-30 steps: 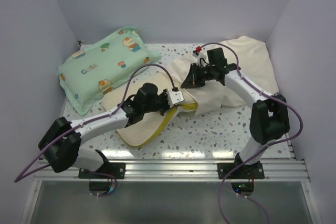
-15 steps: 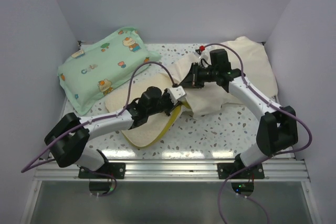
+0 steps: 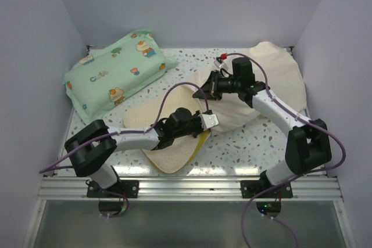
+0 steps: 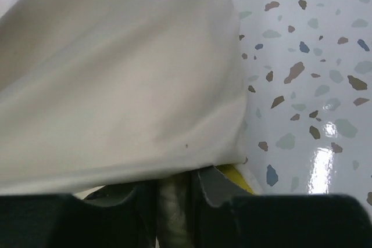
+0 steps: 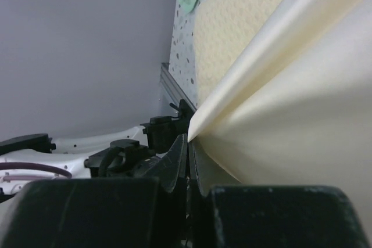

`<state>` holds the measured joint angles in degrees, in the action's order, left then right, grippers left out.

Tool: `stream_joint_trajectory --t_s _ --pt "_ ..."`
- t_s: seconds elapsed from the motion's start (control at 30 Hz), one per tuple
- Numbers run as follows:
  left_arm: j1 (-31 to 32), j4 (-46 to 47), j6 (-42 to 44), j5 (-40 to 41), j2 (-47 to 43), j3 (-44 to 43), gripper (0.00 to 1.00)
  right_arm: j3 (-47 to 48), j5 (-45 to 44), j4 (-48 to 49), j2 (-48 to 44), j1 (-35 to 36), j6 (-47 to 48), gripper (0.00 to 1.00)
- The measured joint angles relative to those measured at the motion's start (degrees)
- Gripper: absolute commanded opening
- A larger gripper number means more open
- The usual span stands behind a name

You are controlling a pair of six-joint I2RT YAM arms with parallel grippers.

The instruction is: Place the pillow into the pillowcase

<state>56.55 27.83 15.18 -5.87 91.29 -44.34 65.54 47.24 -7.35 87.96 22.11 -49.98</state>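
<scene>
Enclosing the scene on three sides, plain pale lilac walls (image 3: pixel 174 4) stand around one white terrazzo table (image 3: pixel 244 137) flecked with grey and brown. One cream pillowcase (image 3: pixel 273 79) lies bunched at the right rear. Two pillows are present. A mint-green cartoon-print pillow (image 3: pixel 116 74) sits at the left rear, its lettering too small to read. The dimpled cream pillow (image 3: pixel 168 152) lies near the front centre, its right end meeting the pillowcase's opening. The right gripper (image 3: pixel 204 93) is pinched tight on the pillowcase's hem, holding it raised. The left gripper (image 3: pixel 208 121) is nearly closed, nipping the pillow's olive-yellow edge beneath that fabric.
</scene>
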Motion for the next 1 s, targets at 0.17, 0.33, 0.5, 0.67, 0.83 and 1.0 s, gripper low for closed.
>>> stream_joint_trajectory --t_s 0.17,0.33,0.5,0.67,0.83,1.0 --pt "-0.7 -4.0 4.7 -5.7 -5.9 4.5 0.82 -0.1 0.8 -2.1 -1.2 0.0 2.6 0.0" --pt "-7.5 -20.0 3.2 -17.7 -23.6 2.1 0.89 3.4 -1.9 -15.1 -2.9 0.1 16.9 0.0" --pt "-23.0 -30.2 0.9 -22.3 -30.3 -7.0 0.95 3.3 -7.4 -24.2 -6.2 0.3 31.1 0.98" --pt "-40.3 -36.9 1.9 -26.6 -21.9 -10.5 1.0 13.8 -14.4 -34.5 3.3 0.9 43.1 0.95" --pt "-46.8 -41.0 4.1 -26.0 -12.4 -10.3 1.0 32.6 -24.2 -35.3 16.6 1.4 48.0 0.89" --pt "-48.3 -40.2 5.4 -25.4 -11.8 -10.1 1.0 53.5 -31.8 -32.9 32.2 3.8 49.8 0.92"
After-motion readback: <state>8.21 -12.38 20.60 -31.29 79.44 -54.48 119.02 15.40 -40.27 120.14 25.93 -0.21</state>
